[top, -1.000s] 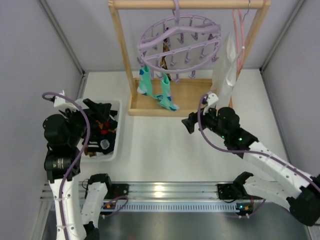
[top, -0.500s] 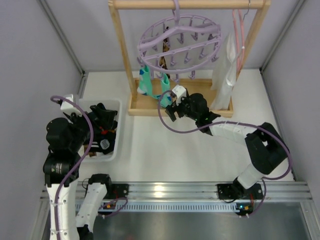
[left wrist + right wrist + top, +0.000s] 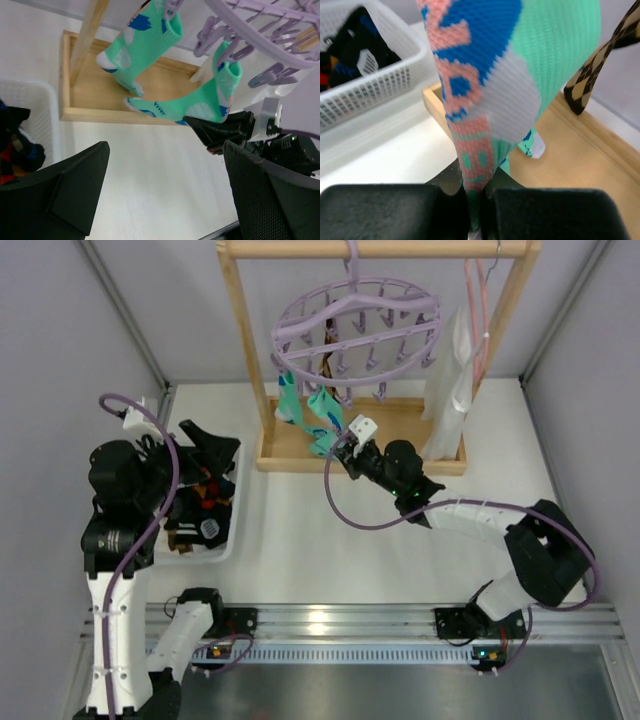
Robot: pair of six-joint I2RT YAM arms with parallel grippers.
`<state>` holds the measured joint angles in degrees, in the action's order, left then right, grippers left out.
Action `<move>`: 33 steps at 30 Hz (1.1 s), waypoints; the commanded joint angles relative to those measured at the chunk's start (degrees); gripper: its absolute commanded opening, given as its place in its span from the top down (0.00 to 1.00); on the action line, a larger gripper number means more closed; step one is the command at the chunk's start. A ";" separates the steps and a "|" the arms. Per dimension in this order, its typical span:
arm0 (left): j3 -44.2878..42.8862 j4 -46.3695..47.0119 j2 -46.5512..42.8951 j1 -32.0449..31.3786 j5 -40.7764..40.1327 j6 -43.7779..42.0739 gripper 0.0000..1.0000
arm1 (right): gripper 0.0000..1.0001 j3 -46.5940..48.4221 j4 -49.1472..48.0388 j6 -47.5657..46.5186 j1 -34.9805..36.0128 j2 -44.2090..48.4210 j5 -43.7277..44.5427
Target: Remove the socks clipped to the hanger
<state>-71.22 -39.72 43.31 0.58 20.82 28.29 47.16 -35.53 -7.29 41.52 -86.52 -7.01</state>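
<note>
Since a second ago my right arm has swung in from the right side. It now stretches low across the table, elbow folded at the far right and forearm running left toward the rack (image 3: 236,340). The right gripper (image 3: 341,452) sits at the heel of the nearer teal sock (image 3: 323,423). In the wrist view the jaws are pinched almost together with the heel fabric caught between them.

That sock hangs from a peg at the front of the hanger (image 3: 356,312), which is hooked on the rack's top bar. A second teal sock (image 3: 289,405) hangs just left of it, and a brown check sock (image 3: 597,65) shows behind.

My left arm has risen a little. The left gripper (image 3: 207,445) hovers over the far end of the basket (image 3: 226,538), spread wide and holding nothing. Dark socks (image 3: 195,505) lie in the basket.
</note>
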 commanded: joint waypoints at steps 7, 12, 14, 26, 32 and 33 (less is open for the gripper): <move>-15.60 8.08 12.39 -3.19 1.62 9.41 0.02 | 1.00 2.59 8.00 5.79 11.46 13.48 15.25; -22.45 8.00 19.96 -22.83 -14.46 3.80 0.02 | 1.00 -1.79 9.52 15.63 15.25 15.85 18.60; -23.43 7.91 23.12 -30.08 -24.91 -0.33 0.02 | 1.00 -2.94 9.16 18.52 17.45 16.21 19.92; -17.03 17.39 29.29 -38.90 -29.17 1.94 0.02 | 1.00 -9.19 8.98 26.28 19.13 24.29 16.41; -18.68 20.13 31.74 -41.70 -30.30 2.03 0.03 | 1.00 -8.13 10.30 25.13 19.13 22.80 18.25; -19.13 20.04 32.10 -43.45 -32.66 1.33 0.03 | 1.00 -8.22 10.13 25.04 19.13 22.63 18.60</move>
<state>-88.03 -25.04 74.30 -39.79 -8.23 30.11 37.82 -25.04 17.23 59.86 -63.46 10.17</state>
